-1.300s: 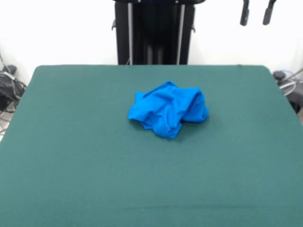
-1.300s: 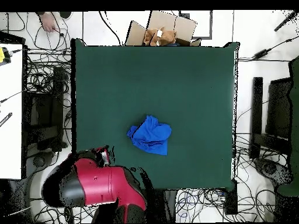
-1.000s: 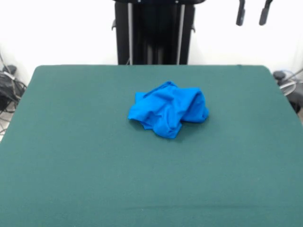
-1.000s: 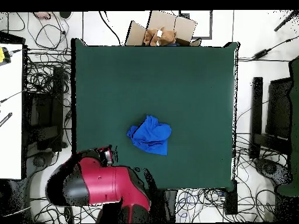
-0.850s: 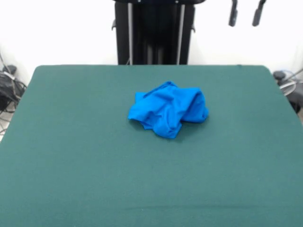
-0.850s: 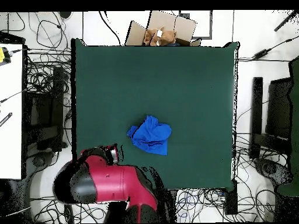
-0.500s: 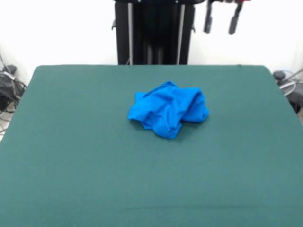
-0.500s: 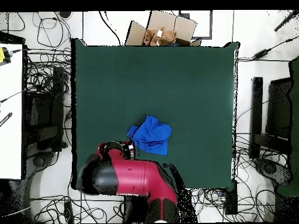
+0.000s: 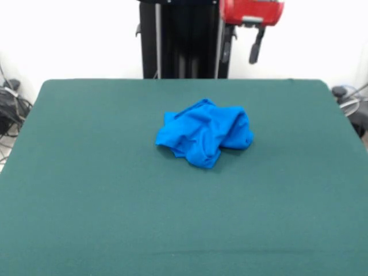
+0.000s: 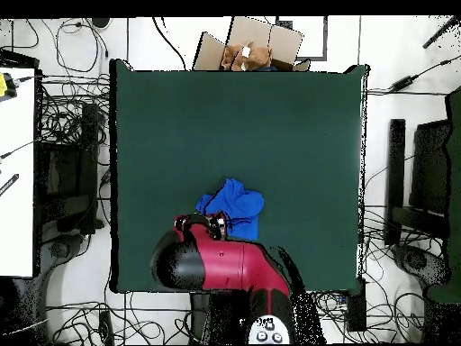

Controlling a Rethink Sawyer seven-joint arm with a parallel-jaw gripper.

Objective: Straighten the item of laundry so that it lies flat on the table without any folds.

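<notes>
The item of laundry (image 9: 204, 138) is a bright blue T-shirt crumpled into a bunched heap a little past the middle of the dark green table (image 9: 86, 201); no lettering shows. In the overhead view the laundry (image 10: 236, 204) is partly covered by the red arm. My gripper (image 9: 240, 50) hangs open under its red head, high above the table's far edge, behind and above the heap, with nothing between its two dark fingers (image 9: 253, 49). In the overhead view the gripper (image 10: 203, 222) sits at the heap's near-left corner.
An open cardboard box (image 10: 248, 43) with brown things inside stands off the table's far edge in the overhead view. Cables (image 10: 67, 117) cover the floor on both sides. A white desk (image 10: 16, 171) is at the left, dark equipment (image 10: 416, 185) at the right.
The arm has swung across from the table's corner toward the heap and come lower, so its red head now shows in the front view. The laundry has not moved.
</notes>
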